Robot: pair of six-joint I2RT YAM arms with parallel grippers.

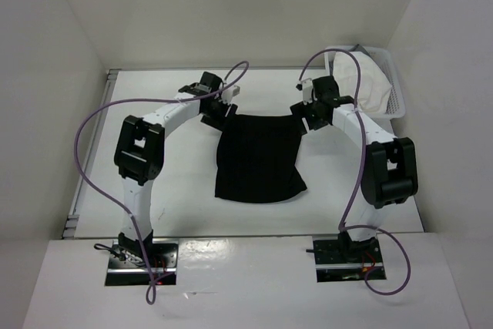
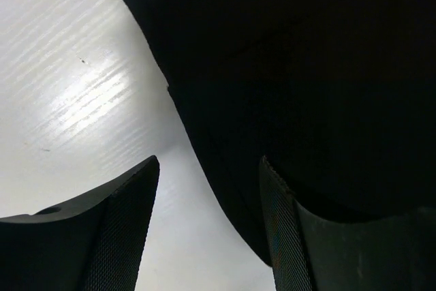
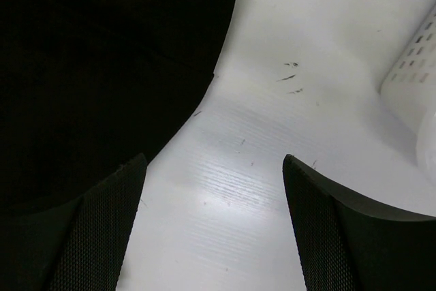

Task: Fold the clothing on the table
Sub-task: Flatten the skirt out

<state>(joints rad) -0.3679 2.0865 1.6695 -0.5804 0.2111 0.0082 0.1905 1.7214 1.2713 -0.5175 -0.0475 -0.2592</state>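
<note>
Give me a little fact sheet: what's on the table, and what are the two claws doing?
clothing: black, spread flat mid-table
left gripper: open, at the garment's far left corner, cloth edge between its fingers
right gripper: open, at the far right corner, mostly bare table between its fingers
basket: white mesh, far right, white cloth inside

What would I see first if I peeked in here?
A plain black soft fabric garment lies in the middle of the big white tabletop. The left gripper and right gripper stand open at its two far corners. A small white mesh basket sits far right.
</note>
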